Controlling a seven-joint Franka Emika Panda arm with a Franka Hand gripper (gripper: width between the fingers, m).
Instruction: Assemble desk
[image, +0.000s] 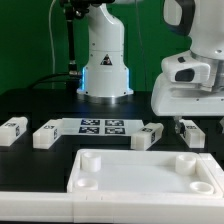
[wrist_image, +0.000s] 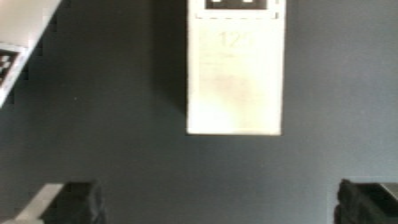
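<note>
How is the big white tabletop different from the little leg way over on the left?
The tabletop is big and wide; the leg at the exterior view's far left is a small block. The tabletop has a rim and round sockets; the leg has a black-and-white tag instead. Both are white and lie on the dark table.

Both views are low in resolution and soft. In the exterior view, even overhead light nearly blows out the white tabletop (image: 150, 175) against the black desk (image: 40, 105), with faint shadows in its sockets. A blue glow marks the arm base (image: 104, 78). The wrist view is dimmer: the leg (wrist_image: 237, 75) under the gripper looks washed out, and the gripper (wrist_image: 222, 205) fingers (wrist_image: 71, 203) are dark and unfocused.
</note>
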